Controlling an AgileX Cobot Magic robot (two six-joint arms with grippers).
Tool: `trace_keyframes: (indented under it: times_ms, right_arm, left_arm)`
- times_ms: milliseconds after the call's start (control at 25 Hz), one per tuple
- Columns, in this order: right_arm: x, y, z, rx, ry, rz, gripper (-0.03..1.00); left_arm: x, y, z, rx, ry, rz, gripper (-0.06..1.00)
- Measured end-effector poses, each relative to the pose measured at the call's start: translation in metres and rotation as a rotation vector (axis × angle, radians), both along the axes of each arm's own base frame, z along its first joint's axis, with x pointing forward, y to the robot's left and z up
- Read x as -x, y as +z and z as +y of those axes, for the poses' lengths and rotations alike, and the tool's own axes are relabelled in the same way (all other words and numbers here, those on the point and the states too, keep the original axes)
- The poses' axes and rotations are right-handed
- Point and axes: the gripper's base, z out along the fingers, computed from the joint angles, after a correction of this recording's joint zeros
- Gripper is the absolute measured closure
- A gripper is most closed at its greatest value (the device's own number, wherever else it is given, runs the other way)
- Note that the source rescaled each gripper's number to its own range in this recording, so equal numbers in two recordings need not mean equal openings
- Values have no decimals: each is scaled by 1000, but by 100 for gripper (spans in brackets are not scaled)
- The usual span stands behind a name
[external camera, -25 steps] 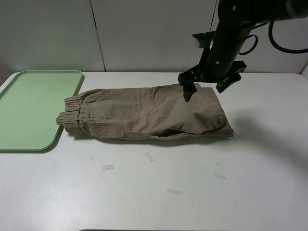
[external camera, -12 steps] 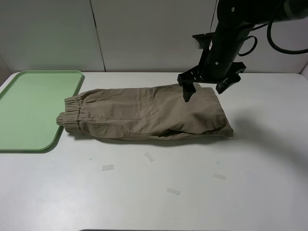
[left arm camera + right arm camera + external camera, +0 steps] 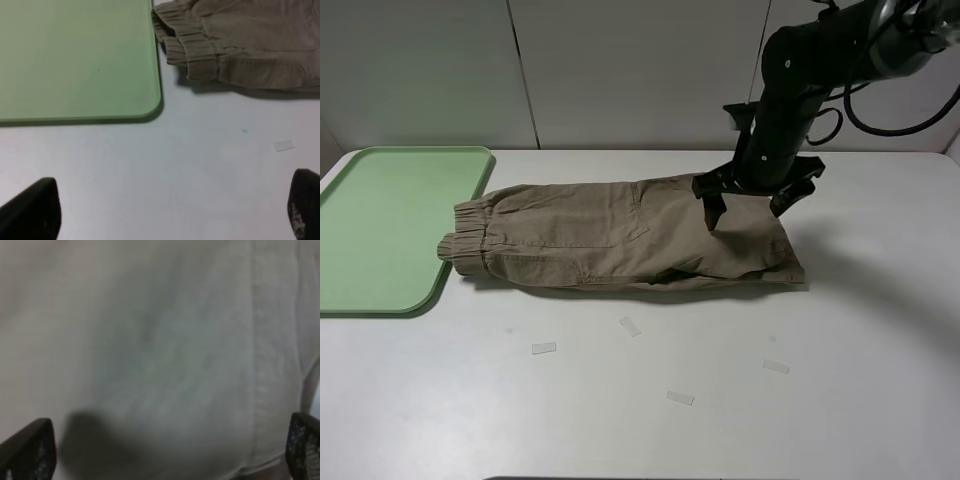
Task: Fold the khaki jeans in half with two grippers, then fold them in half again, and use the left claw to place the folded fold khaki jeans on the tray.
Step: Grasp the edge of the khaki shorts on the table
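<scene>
The khaki jeans (image 3: pixel 610 235) lie on the white bench (image 3: pixel 840 400), folded into one long flat band that runs sideways across the middle. They are tan cotton with a gathered elastic waistband, and a stitched patch pocket shows on the upper layer. The waistband end lies right at the rim of the pale-green tray (image 3: pixel 380 230); the hem end points away from it.

The right tool (image 3: pixel 748 200) is over the hem end, its black fingers spread apart and gripping nothing. Whether a fingertip touches the cloth cannot be told. Its wrist view is filled with blurred khaki cloth between the two parted tips.

The left tool (image 3: pixel 167 215) is also released, its fingers wide apart above bare bench near the tray's corner and clear of the waistband.

A few tape strips (image 3: pixel 544 348) lie on the bench in front of the jeans.
</scene>
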Motion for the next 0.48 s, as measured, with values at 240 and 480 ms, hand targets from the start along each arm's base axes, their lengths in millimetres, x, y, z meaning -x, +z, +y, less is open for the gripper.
trace_keyframes:
  times_ms: [240, 480]
  right_arm:
    - [-12, -22, -23, 9, -61, 24, -3]
    - [-21, -41, -39, 13, -81, 30, -3]
  left_arm:
    - [0, 0, 0, 0, 37, -1, 6]
    - [1, 0, -2, 0, 195, -1, 6]
